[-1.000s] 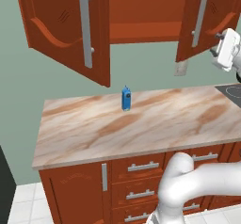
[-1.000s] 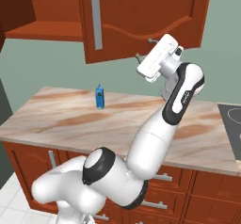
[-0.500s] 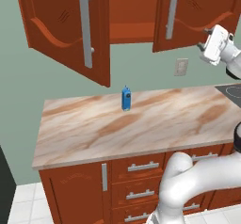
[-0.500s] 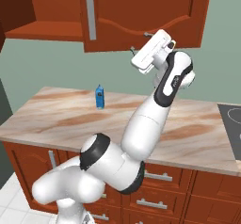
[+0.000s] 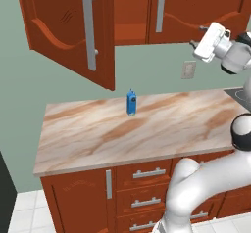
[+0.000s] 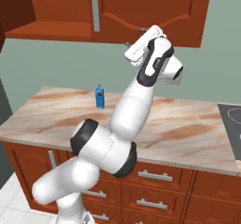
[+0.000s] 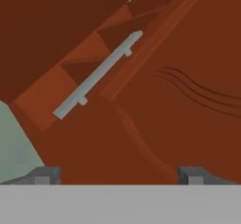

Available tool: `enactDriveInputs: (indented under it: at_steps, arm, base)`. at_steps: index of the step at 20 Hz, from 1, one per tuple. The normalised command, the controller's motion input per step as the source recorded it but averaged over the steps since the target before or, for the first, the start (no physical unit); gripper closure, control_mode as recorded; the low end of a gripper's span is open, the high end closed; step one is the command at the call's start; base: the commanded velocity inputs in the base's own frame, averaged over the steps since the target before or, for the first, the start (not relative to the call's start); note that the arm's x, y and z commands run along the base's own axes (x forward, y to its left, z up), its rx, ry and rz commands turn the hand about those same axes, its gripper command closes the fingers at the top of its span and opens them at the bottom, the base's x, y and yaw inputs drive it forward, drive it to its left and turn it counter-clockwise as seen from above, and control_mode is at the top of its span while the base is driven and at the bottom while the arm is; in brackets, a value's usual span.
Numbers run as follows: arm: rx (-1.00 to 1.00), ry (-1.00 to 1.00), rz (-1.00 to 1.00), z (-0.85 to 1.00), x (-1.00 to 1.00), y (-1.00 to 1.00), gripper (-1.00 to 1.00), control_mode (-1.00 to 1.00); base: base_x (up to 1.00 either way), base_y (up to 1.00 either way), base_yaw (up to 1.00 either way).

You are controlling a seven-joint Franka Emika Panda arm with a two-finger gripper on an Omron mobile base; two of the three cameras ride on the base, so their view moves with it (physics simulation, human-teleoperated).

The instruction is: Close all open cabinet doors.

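Note:
The left cabinet door (image 5: 63, 26) stands swung wide open, its silver bar handle (image 5: 88, 26) facing the room. The right cabinet door (image 5: 206, 7) lies almost flat against the cabinet front, with its handle (image 5: 161, 7) by the shelf opening (image 5: 131, 11). My gripper (image 5: 195, 36) is open, with its fingertips against the lower edge of that right door (image 6: 150, 6). From the right base view the gripper (image 6: 133, 36) touches just under the door's arched panel. In the hand view the door's wavy panel (image 7: 188, 100) and handle (image 7: 99, 75) fill the space ahead of the open gripper (image 7: 118, 176).
A small blue bottle (image 5: 131, 103) stands on the marble counter (image 5: 162, 129) near the wall. A wall outlet (image 5: 188, 69) sits below the gripper. A black cooktop (image 6: 230, 119) lies at the counter's right end. Drawer fronts (image 5: 147, 173) run beneath the counter.
The right door has swung from half open to nearly shut, with my gripper moving left along with its lower edge. The left door has stayed open.

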Motion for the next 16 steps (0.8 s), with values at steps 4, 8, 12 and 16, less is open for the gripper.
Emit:
enactDriveInputs:
  at_steps: [4,8,12,16]
  arm:
    - [-0.08,0.13,-0.25,0.01,0.72,0.45,-1.00,-1.00]
    - [-0.08,0.15,-0.29,0.00,0.74,0.42,-1.00,-1.00]
    - [-0.07,0.18,-0.31,0.00,0.69,0.37,-1.00,-1.00]
    - [-0.07,0.14,-0.28,-0.07,0.31,0.34,-1.00,-1.00]
  base:
    - [0.00,0.00,0.00]
    - [0.00,0.00,0.00]
    - [0.00,0.00,0.00]
    - [0.00,0.00,0.00]
